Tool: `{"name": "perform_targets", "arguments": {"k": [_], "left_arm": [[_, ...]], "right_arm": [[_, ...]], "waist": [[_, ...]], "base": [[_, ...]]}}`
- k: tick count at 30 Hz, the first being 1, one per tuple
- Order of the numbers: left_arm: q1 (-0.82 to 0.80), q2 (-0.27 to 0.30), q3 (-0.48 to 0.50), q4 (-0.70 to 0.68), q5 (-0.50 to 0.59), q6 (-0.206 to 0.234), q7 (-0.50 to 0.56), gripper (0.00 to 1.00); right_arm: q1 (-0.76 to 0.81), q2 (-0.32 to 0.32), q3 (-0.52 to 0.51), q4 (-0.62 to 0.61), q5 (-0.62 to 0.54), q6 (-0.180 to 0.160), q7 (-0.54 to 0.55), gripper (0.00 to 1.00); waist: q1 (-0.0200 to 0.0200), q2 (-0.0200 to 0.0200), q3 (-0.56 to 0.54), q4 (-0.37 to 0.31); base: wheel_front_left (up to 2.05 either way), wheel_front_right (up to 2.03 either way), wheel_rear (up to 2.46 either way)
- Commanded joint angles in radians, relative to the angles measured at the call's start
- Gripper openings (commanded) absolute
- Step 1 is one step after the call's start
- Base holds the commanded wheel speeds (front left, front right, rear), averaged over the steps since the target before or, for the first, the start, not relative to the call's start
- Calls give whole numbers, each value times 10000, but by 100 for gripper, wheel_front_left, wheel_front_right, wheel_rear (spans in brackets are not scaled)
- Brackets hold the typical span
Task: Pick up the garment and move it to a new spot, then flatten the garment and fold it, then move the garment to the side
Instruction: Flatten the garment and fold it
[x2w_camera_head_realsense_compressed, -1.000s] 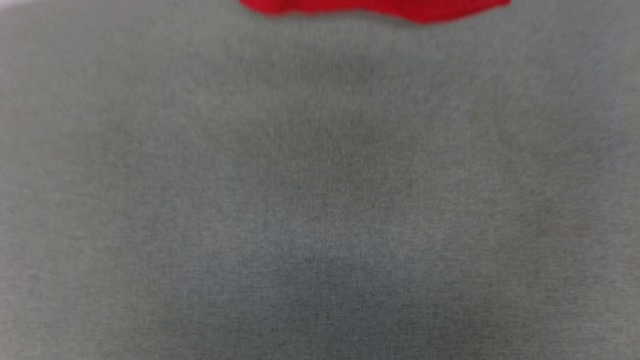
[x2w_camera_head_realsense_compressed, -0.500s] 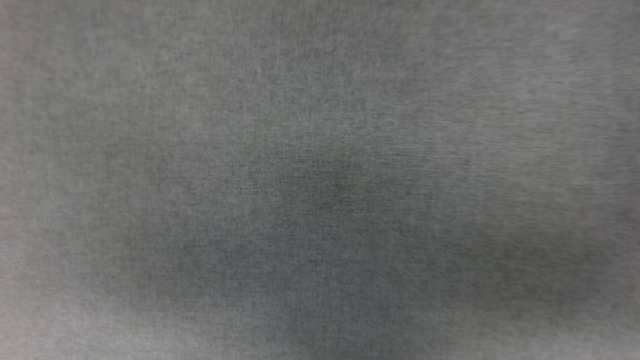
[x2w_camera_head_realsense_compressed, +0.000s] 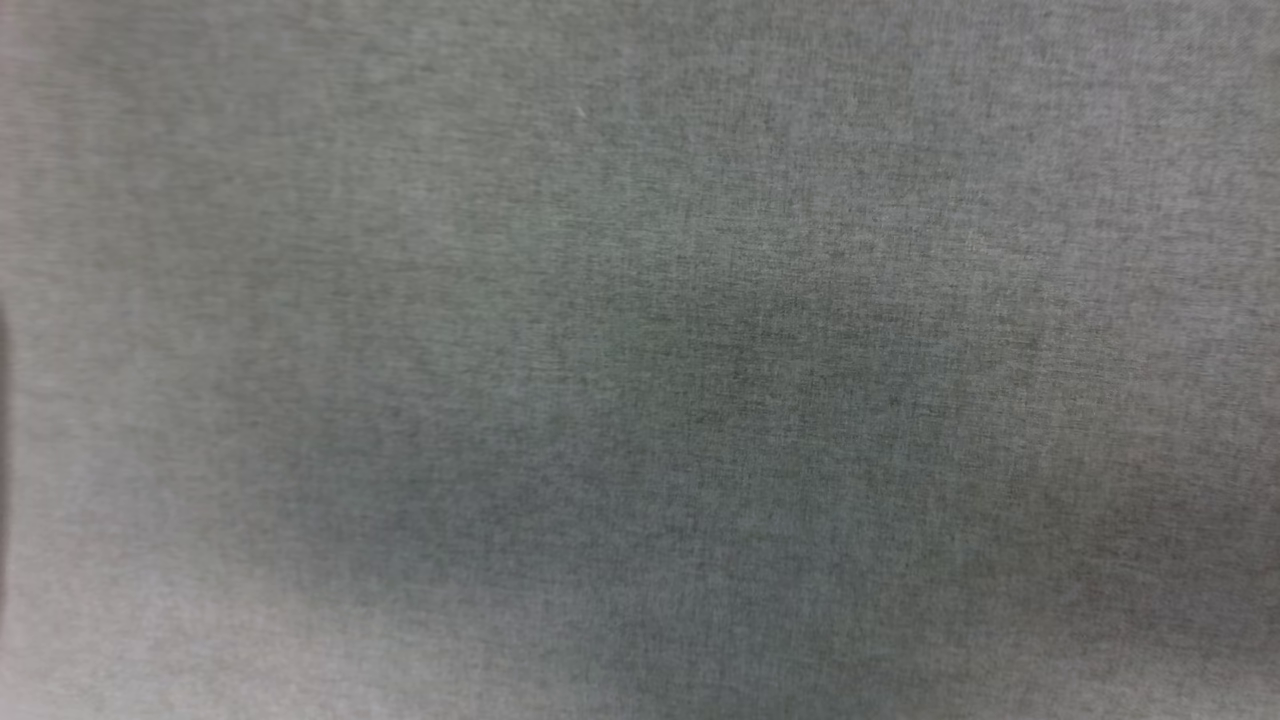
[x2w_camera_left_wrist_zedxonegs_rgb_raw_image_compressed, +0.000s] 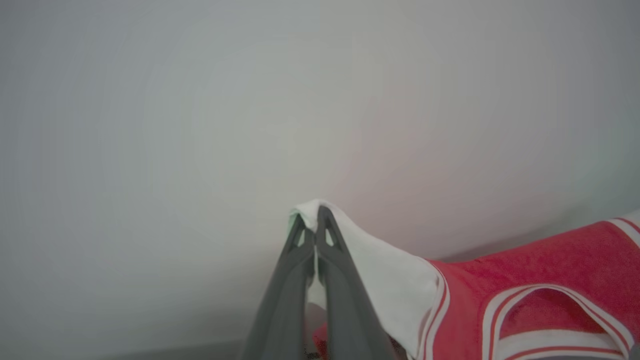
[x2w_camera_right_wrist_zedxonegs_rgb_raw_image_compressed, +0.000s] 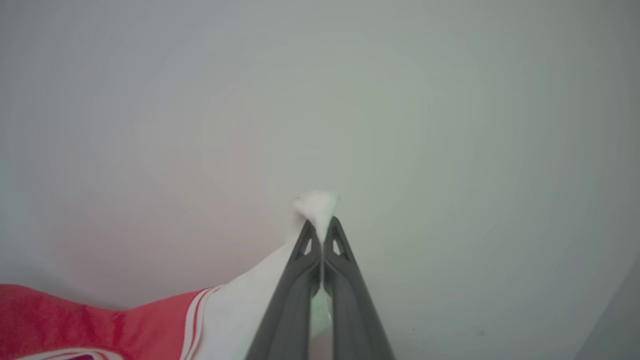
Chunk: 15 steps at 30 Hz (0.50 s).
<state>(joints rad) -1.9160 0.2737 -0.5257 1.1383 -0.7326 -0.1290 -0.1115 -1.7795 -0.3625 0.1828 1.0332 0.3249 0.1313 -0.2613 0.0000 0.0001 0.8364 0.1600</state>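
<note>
We've got the left tool (x2w_camera_left_wrist_zedxonegs_rgb_raw_image_compressed: 316, 212) and right tool (x2w_camera_right_wrist_zedxonegs_rgb_raw_image_compressed: 320, 225) each pinched shut on a white sleeve (x2w_camera_left_wrist_zedxonegs_rgb_raw_image_compressed: 390, 280) of the shirt (x2w_camera_left_wrist_zedxonegs_rgb_raw_image_compressed: 525, 260), which sags between them: soft, light, floppy stuff, so we'd say sleeves or shoulders are the grab spots.

Head view: soft light is falling on the grey woven surface (x2w_camera_head_realsense_compressed: 300, 200); a diffuse shadow is darkening its centre, blur softening the weave. Wrist views: the pale backdrop (x2w_camera_left_wrist_zedxonegs_rgb_raw_image_compressed: 150, 100) is lying out of focus, a pink tint glowing beside the garment (x2w_camera_left_wrist_zedxonegs_rgb_raw_image_compressed: 550, 260).
</note>
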Motion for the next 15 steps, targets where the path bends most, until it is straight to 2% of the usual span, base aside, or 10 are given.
{"name": "perform_targets", "arguments": {"k": [1,5,10,15], "left_arm": [[490,16,-206,-16,-155,-19,205,0],[1545,125,-445,-62,-700,-18,708,0],[3132,377,-742,-334,-1377,-18,1358,0],[4823,835,-1018,-872,-1923,-19,1616,0]], "right_arm": [[304,-37,198,118,465,-10,-3,0],[1064,-171,793,80,1595,-10,471,0],[2598,-618,1601,-567,3057,-10,1738,0],[4313,-1262,1963,-1457,4577,-10,3135,0]], "waist": [[0,-1,-725,70],[0,-1,-1713,37],[0,-1,-3024,-11],[0,-1,-4212,-65]], "base": [[0,0,0],[0,0,0],[0,0,0],[0,0,0]]}}
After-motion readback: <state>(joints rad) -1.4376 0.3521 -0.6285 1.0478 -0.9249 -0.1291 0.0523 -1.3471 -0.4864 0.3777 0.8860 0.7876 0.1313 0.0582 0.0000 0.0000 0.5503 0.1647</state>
